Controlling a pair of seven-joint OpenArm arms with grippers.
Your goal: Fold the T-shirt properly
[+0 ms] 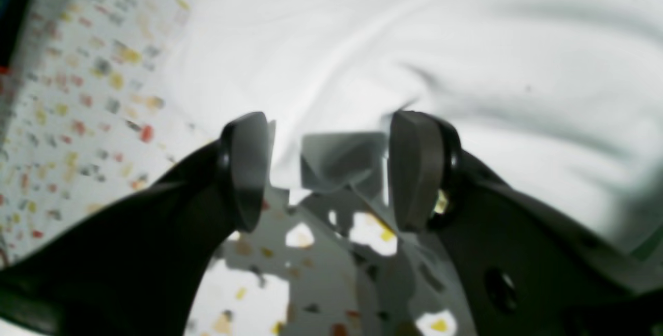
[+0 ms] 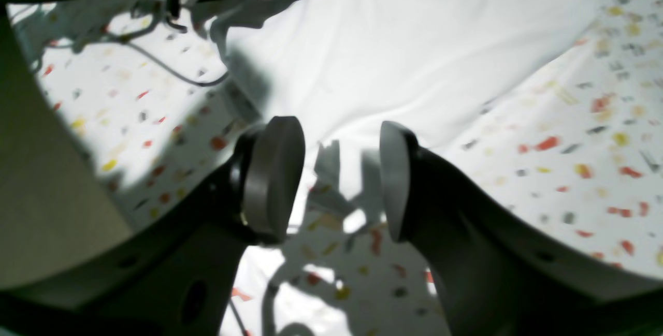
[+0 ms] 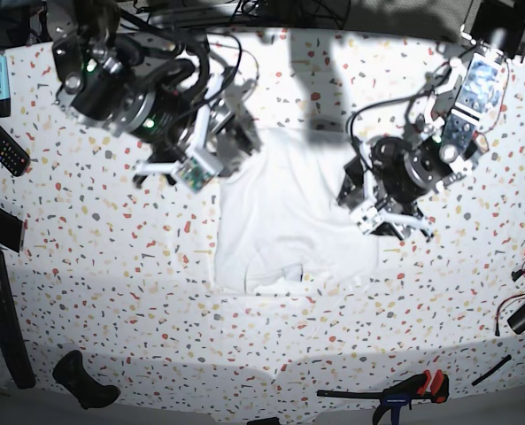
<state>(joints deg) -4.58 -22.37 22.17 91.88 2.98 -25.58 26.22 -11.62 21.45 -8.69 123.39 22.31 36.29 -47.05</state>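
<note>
The white T-shirt (image 3: 284,212) lies partly folded and wrinkled in the middle of the speckled table (image 3: 111,266). My left gripper (image 1: 331,170) is open, and its two dark fingers straddle the shirt's edge (image 1: 414,41) from well above the table. In the base view it (image 3: 355,190) is at the shirt's right side. My right gripper (image 2: 335,178) is open and empty, just off a corner of the shirt (image 2: 404,41). In the base view it (image 3: 234,146) is at the shirt's upper left corner.
A remote (image 3: 1,150) and a blue marker (image 3: 3,75) lie at the far left. Black tools (image 3: 85,381) and a clamp (image 3: 404,390) lie along the front edge. My left arm is at the back right. Cables (image 2: 171,67) trail near the shirt.
</note>
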